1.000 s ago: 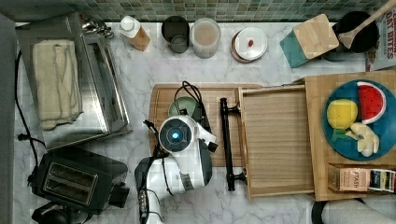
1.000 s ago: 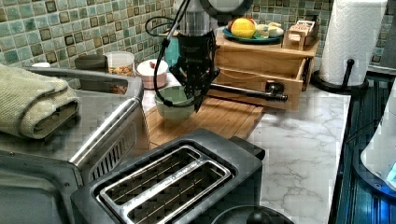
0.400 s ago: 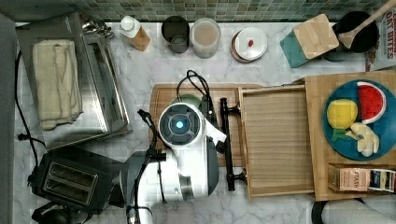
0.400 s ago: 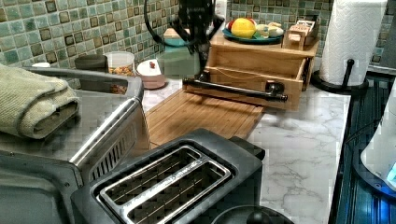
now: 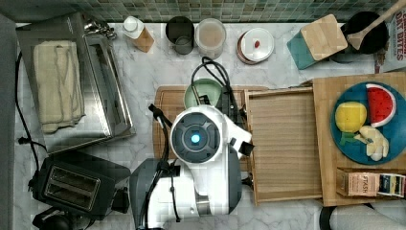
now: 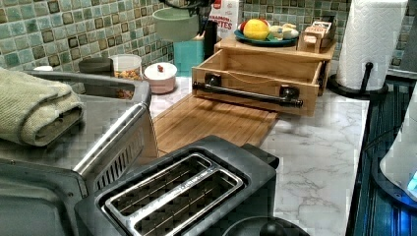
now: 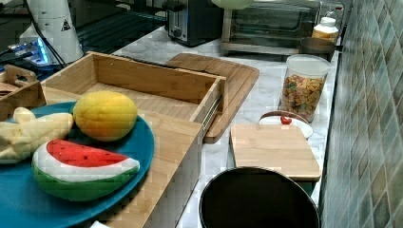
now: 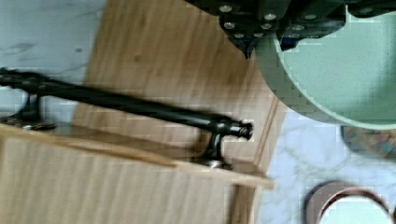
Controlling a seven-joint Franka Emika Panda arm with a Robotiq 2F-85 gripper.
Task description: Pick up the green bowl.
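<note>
The green bowl (image 6: 175, 23) hangs high above the bench (image 6: 319, 147), well clear of the wooden cutting board (image 6: 211, 120) beneath it, and the claw (image 8: 266, 39) holds it by one spot on the rim, with one finger inside the wall and one outside as the wrist view shows it. In the top view the bowl (image 5: 203, 92) peeks out past the arm's white wrist housing, above the board's far end. The main risk, as I judge it, comes from that one-sided pinch: the bowl's weight sits off to the side of the grip, so a smooth glazed wall could slide or pivot between the pads if the arm jerks or swings. A drop from this height would land on the board or strike the drawer's black handle (image 6: 248, 93), and the bowl could chip or bounce toward the cereal jar (image 6: 127, 66) and the white-lidded container (image 6: 160, 76) nearby. The trailing cable (image 5: 213, 72) near the rim could also snag.
</note>
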